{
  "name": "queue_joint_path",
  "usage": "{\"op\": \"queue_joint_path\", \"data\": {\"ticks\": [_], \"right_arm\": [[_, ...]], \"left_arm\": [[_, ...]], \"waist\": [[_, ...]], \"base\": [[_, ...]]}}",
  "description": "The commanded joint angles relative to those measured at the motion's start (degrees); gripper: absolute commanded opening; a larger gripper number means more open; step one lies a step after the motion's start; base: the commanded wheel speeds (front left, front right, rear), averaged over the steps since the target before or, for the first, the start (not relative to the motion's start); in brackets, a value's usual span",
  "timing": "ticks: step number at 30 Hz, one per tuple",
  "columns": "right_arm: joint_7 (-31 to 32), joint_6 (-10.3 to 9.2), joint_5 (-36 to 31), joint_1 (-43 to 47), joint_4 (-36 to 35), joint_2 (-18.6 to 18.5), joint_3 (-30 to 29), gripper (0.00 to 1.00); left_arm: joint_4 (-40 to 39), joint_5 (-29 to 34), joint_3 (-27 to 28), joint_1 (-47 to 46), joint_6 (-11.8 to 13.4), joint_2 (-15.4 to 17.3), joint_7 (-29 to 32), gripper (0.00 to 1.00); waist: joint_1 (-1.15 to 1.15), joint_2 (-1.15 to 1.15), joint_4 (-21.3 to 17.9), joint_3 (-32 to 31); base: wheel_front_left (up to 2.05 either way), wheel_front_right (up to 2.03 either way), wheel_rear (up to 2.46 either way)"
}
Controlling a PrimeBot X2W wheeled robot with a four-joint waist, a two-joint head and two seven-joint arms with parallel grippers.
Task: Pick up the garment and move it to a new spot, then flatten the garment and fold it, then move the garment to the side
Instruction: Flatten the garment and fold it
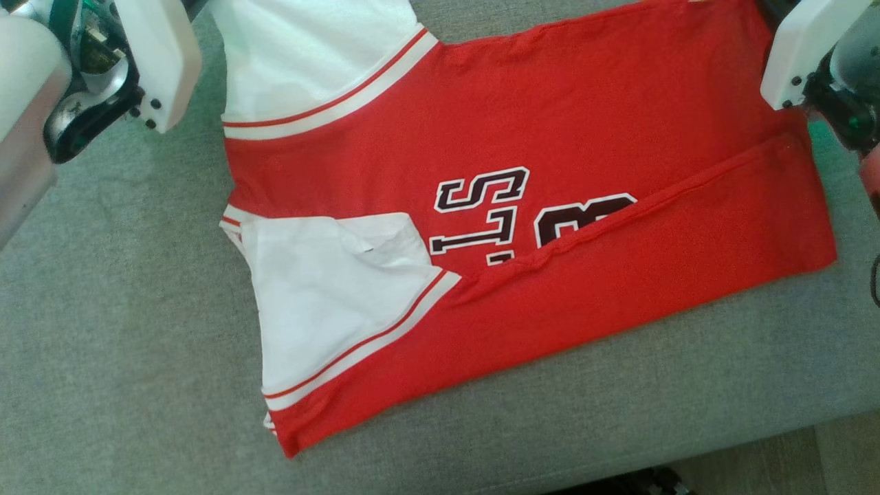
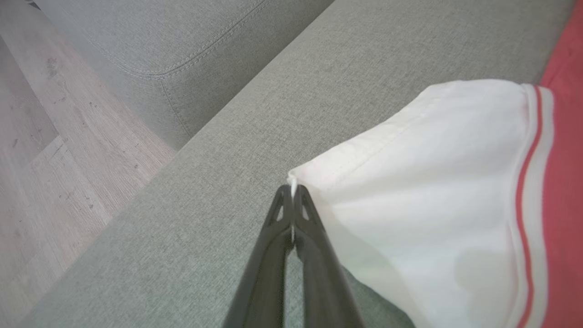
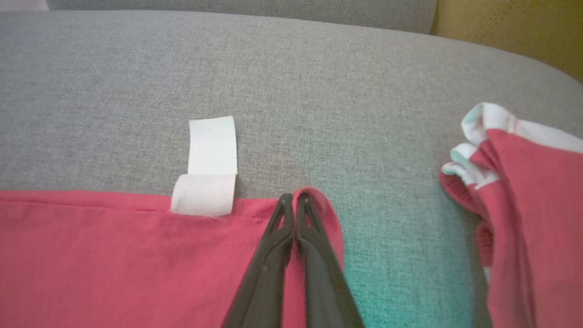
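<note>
The garment (image 1: 522, 206), a red jersey with white sleeves and dark lettering, lies spread on a grey sofa cushion (image 1: 103, 309). Its near long edge (image 1: 653, 254) is folded over the lettering, and the near sleeve (image 1: 330, 302) is folded inward. In the left wrist view my left gripper (image 2: 292, 191) is shut on the corner of the far white sleeve (image 2: 432, 182). In the right wrist view my right gripper (image 3: 294, 198) is shut on a red hem corner (image 3: 319, 200), next to a white label (image 3: 209, 168). Pale wrist housings (image 1: 158, 62) (image 1: 797, 55) flank the jersey's far edge.
A second bunch of red and white cloth (image 3: 524, 205) lies on the cushion to the right of my right gripper. Wooden floor (image 2: 45, 159) runs beside the sofa, past the cushion's edge. Another grey cushion (image 2: 159, 36) and a yellow one (image 3: 514, 32) border the seat.
</note>
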Motion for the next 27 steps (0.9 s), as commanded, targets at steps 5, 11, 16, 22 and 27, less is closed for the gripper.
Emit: {"op": "queue_joint_path", "data": {"ticks": [5, 11, 16, 22, 27], "right_arm": [[-2.4, -0.04, 1.2, -1.9, 0.1, -1.1, 1.0, 0.00], [-5.7, -0.04, 3.7, -2.3, 1.7, -2.4, -0.2, 0.00], [-8.1, -0.04, 6.1, -1.3, 1.3, -4.5, -1.2, 0.00], [-9.2, -0.04, 9.3, 2.2, -2.1, -8.0, -1.2, 0.00], [-9.9, -0.04, 11.4, 6.1, -4.9, -11.2, -1.7, 0.00]], "left_arm": [[-0.1, 0.5, 1.9, -4.2, 0.1, 1.6, -2.4, 0.00], [1.0, 2.5, 1.8, -4.7, 0.1, 0.9, -9.2, 0.00], [3.1, 4.8, 1.9, -5.9, 0.1, -0.1, -17.1, 0.00], [4.5, 5.2, 1.8, -4.7, 0.1, -1.2, -21.9, 0.00], [2.5, 5.9, 1.7, -2.6, 0.1, -0.7, -23.5, 0.00]], "waist": [[0.00, 0.00, 0.2, 0.1], [0.00, 0.00, 1.4, -0.4], [0.00, 0.00, 2.8, -1.6], [0.00, 0.00, 4.4, -3.7], [0.00, 0.00, 6.1, -4.7]], "base": [[0.00, 0.00, 0.00], [0.00, 0.00, 0.00], [0.00, 0.00, 0.00], [0.00, 0.00, 0.00], [0.00, 0.00, 0.00]]}}
